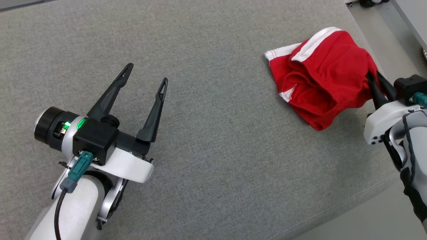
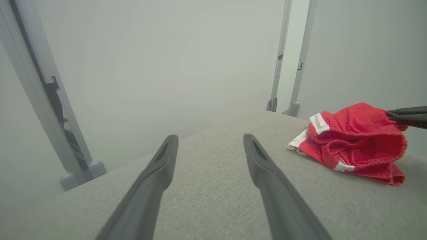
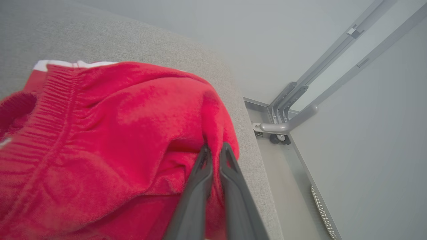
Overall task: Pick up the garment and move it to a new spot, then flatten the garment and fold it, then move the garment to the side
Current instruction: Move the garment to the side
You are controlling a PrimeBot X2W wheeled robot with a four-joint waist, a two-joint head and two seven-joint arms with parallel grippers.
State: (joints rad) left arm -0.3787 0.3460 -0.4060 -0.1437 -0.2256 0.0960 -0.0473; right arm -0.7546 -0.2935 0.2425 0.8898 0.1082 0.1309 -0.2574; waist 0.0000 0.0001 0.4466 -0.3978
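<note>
The left tool [image 1: 147, 72] hangs with its fingers spread wide and holding nothing above the grey bench [image 1: 217, 133]. At the far right, near the bench's edge, lies the crumpled red garment [image 1: 320, 76]. The right tool [image 3: 216, 148], fingers nearly together, seems to pinch its fold.

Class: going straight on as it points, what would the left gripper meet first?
Likely nothing near: the left gripper points across bare grey cushion toward its far edge; the red garment lies right of that line.
</note>
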